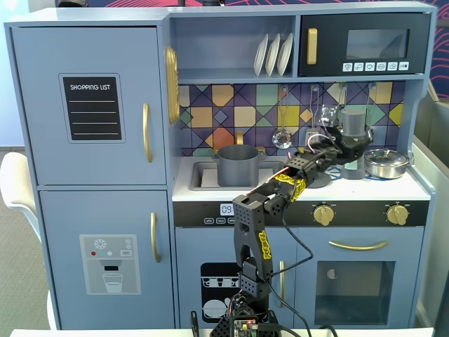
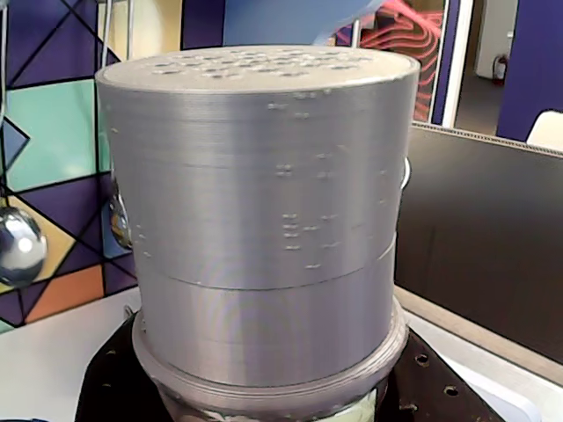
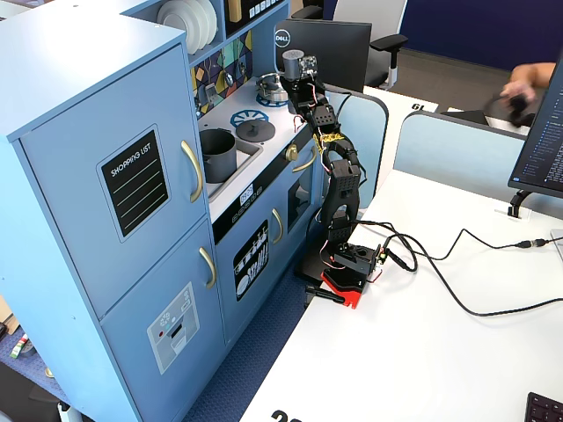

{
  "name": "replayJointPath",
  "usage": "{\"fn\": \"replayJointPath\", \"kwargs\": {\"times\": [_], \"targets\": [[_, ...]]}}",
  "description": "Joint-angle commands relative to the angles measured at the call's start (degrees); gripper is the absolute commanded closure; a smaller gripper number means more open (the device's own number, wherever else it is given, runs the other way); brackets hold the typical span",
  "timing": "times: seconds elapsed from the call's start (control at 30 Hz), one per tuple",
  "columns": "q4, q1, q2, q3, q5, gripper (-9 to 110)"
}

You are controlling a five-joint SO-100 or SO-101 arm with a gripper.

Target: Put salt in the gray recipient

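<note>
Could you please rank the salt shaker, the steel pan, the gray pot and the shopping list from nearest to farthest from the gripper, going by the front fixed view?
1. Salt shaker, at the gripper.
2. Steel pan, just right.
3. Gray pot, left, in the sink.
4. Shopping list, far left, on the fridge door.

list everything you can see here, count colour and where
salt shaker: 1, dark gray, above right stovetop, at the claw
gray pot: 1, matte gray, in the sink
shiny pan: 1, steel, right end of counter
flat lid: 1, gray, on the stovetop
plates: 3, white, upper shelf
hanging ladles: at least 2, silver, on tiled backsplash
toy kitchen: 1, light blue, gold handles
monitors: 2, black, behind the kitchen and above the white desk
arm: 1, black with yellow, base on white desk
claw: 1, black, around the shaker
</note>
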Motion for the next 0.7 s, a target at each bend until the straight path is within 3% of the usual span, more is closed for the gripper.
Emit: {"fn": "replayJointPath", "kwargs": {"times": [0.0, 0.67], "targets": [[-5.4, 0.3, -0.6, 0.1, 0.1, 101], [-12.7, -1.1, -7.1, 1.8, 2.2, 101]]}}
